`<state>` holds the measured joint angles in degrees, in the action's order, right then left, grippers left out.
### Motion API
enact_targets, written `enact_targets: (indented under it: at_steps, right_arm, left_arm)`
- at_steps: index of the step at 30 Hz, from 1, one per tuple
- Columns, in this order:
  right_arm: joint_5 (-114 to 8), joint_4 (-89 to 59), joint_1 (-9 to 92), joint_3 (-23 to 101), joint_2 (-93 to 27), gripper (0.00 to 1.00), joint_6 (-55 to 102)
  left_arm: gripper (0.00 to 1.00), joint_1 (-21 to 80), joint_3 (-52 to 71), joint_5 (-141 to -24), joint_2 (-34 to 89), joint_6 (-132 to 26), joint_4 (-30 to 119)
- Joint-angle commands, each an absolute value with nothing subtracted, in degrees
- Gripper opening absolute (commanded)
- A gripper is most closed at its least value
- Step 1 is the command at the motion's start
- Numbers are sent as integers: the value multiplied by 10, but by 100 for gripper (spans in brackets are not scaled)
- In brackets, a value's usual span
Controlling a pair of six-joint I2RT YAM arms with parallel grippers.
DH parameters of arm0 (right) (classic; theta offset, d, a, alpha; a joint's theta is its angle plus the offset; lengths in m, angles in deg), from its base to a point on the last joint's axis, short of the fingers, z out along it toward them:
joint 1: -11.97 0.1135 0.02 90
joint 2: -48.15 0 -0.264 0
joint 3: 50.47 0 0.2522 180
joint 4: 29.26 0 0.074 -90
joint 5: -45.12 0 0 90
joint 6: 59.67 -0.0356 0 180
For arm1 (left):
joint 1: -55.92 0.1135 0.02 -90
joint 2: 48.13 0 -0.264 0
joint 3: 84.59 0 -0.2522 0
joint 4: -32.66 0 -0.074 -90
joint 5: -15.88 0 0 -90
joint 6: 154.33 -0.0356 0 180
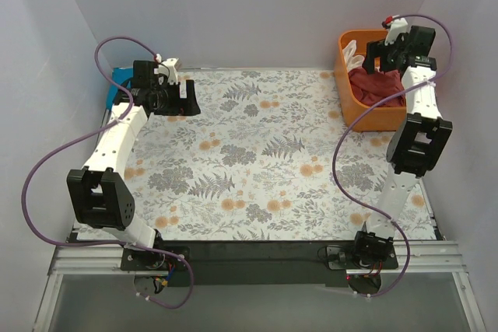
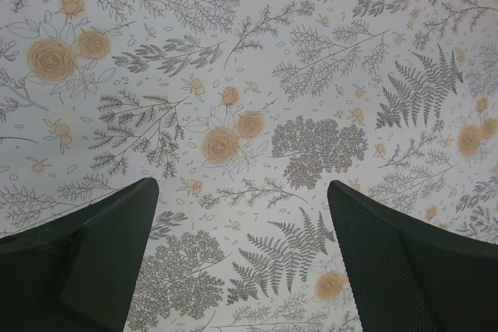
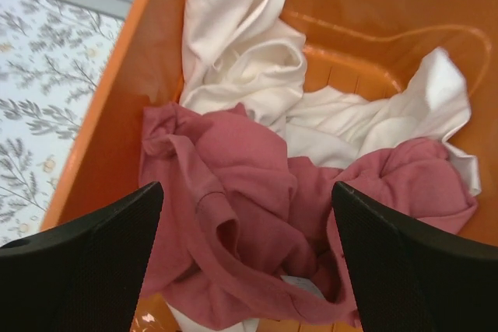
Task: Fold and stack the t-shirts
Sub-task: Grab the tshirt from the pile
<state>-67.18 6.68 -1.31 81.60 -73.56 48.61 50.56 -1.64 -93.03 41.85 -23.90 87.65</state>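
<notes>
An orange bin at the back right holds a crumpled dark red t-shirt and a white t-shirt. My right gripper hangs open above the bin. In the right wrist view the red shirt lies below and between the open fingers, and the white shirt lies behind it. My left gripper is open and empty above the back left of the floral cloth; the left wrist view shows only the cloth between its fingers.
A blue object lies at the back left edge behind the left arm. White walls close in the back and both sides. The bin's rim stands to the left of the right gripper. Purple cables loop off both arms.
</notes>
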Motion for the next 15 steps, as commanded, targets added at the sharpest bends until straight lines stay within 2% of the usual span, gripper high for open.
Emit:
enact_targets:
  at_steps: [1,11,14,15]
  right_arm:
    - [-651,65,-10,834,-751,96,536]
    - [-568,94,-10,751,-767,98,599]
    - [-575,117,-10,754,-778,94,607]
    - [-578,121,-10,756,-780,86,607]
  left_arm:
    - [90,510,-8,-928,403,-247,901]
    - [90,510,20,-922,394,-238,896]
    - [90,510,19,-919,395,-240,896]
    - [90,510,18,-919,395,-241,897]
